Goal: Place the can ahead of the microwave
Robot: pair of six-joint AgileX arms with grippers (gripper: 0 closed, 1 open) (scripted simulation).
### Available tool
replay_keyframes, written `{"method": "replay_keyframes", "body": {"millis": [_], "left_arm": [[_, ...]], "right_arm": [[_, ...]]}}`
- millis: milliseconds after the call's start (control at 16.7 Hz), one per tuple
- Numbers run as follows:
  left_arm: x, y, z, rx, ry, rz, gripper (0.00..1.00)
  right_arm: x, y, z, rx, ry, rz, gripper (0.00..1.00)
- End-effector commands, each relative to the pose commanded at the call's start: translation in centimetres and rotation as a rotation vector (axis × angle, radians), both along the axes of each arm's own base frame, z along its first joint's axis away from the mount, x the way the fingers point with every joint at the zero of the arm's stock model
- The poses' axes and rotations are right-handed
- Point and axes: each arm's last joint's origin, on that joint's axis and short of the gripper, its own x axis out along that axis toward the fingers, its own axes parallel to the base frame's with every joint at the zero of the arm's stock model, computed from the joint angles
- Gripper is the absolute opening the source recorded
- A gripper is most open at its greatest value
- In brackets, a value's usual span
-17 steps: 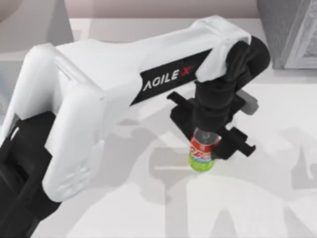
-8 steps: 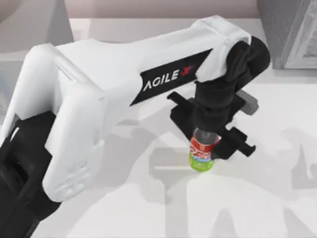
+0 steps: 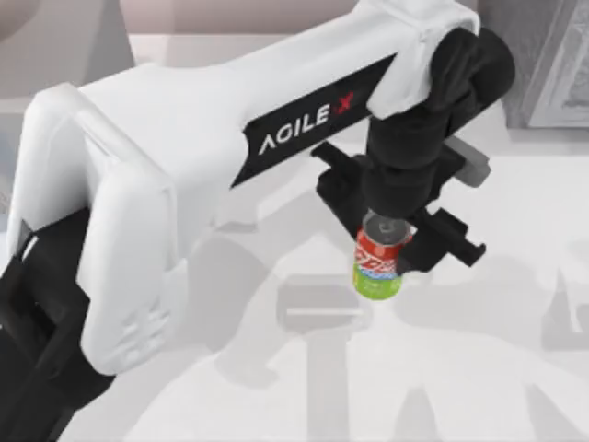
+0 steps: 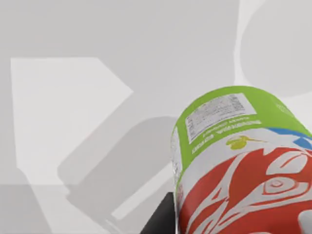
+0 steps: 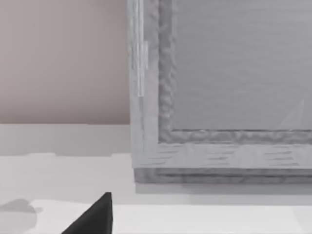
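Since the earlier frame the left arm has shifted a little toward the far right of the table, and the small drink can with silver top, red band and green lower part has moved with it. The left gripper pinches this can between its black jaws, over the white table near the middle. The grey box is at the far right corner; of the right gripper's jaws I cannot tell.

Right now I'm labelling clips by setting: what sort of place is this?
Probably a rendered tabletop test scene: a plain white table, a grey speckled box, and my left gripper holding a can.
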Motion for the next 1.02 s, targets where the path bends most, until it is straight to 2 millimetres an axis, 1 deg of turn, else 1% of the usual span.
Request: {"method": "replay_keyframes", "body": {"millis": [300, 420, 540, 600, 720, 900, 1020], "left_arm": [[0.1, 0.2, 0.0, -0.003, 0.000, -0.001, 0.00], [0.4, 1.4, 0.8, -0.020, -0.004, 0.006, 0.00], [0.9, 3.7, 1.9, -0.044, -0.010, 0.029, 0.00], [1.1, 5.3, 2.4, -0.056, -0.013, 0.047, 0.00], [1.3, 9.3, 3.4, -0.074, -0.017, 0.098, 0.00], [0.5, 17.0, 4.2, -0.089, -0.019, 0.220, 0.00], [-1.0, 22.3, 4.1, -0.087, -0.015, 0.327, 0.00]], "right_arm": [[0.0, 0.0, 0.0, 0.000, 0.000, 0.000, 1.00], [0.0, 0.0, 0.0, 0.000, 0.000, 0.000, 1.00], [0.0, 0.0, 0.0, 0.000, 0.000, 0.000, 1.00], [0.0, 0.0, 0.0, 0.000, 0.000, 0.000, 1.00], [0.0, 0.0, 0.0, 0.000, 0.000, 0.000, 1.00], [0.0, 0.0, 0.0, 0.000, 0.000, 0.000, 1.00], [0.0, 0.0, 0.0, 0.000, 0.000, 0.000, 1.00]]}}
